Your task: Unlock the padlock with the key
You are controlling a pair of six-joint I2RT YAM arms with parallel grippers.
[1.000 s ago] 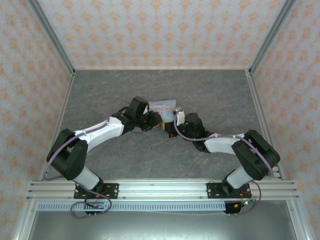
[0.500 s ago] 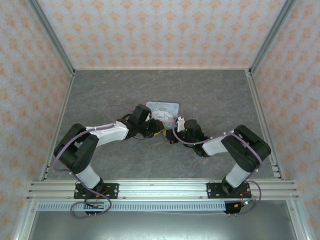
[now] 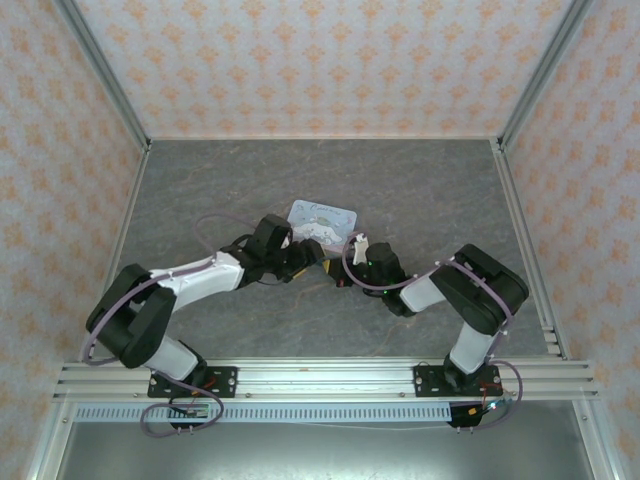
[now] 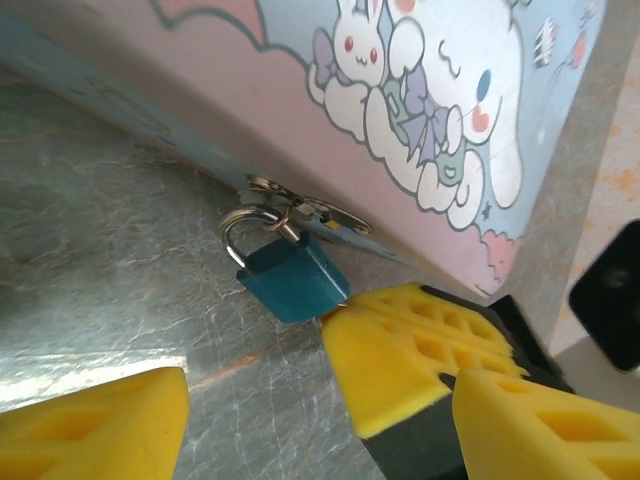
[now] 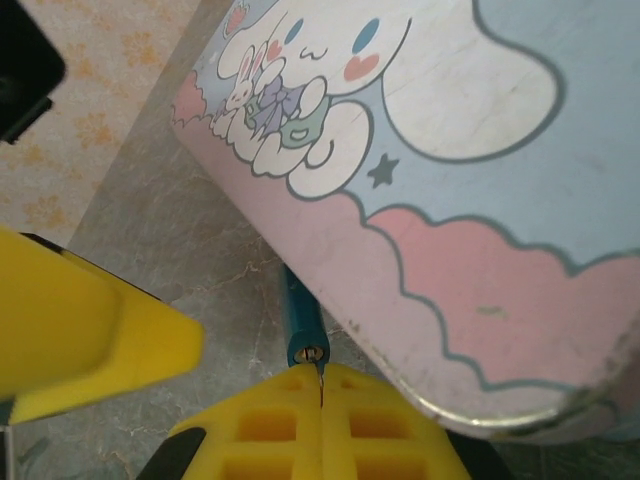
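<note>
The small teal padlock hangs by its shackle from the hasp of a pale-blue cartoon tin, its body clear of the table. My left gripper is open just below it and touches nothing, one yellow finger on each side. In the right wrist view my right gripper is shut on the key, a thin blade pinched between the pads. The blade's tip sits at the keyhole in the padlock's end face. From above, both grippers meet at the tin's near edge.
The tin lies flat on the grey marbled table. A left finger stands close to the left of the padlock in the right wrist view. Patterned walls and metal posts enclose the table.
My left gripper has opened and let go of the padlock. The tin has shifted slightly left and settled flat. Both arms have folded lower, and the right gripper stays shut on the key.
</note>
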